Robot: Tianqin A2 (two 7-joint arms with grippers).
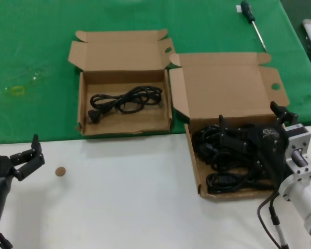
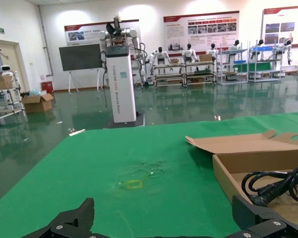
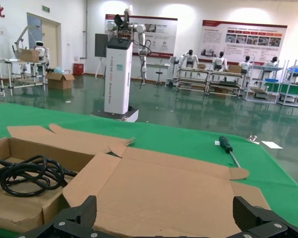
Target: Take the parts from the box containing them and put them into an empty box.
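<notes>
The larger cardboard box (image 1: 198, 171) stands at the right with its tall lid (image 3: 179, 193) raised and a tangled heap of black power cords (image 1: 233, 155) inside. My right gripper (image 1: 250, 118) hovers open over that heap, just in front of the lid, and its fingertips (image 3: 83, 214) frame bare lid cardboard. The smaller box (image 1: 123, 127) sits to the left on the green cloth and holds one coiled cord (image 1: 125, 99), which also shows in both wrist views (image 3: 25, 176) (image 2: 278, 186). My left gripper (image 1: 35, 153) hovers open and empty at the left above the white table.
A screwdriver (image 1: 251, 18) lies on the green cloth behind the larger box. A small brown disc (image 1: 60, 171) lies on the white table near my left gripper. A yellow mark (image 1: 15, 90) shows on the cloth at far left.
</notes>
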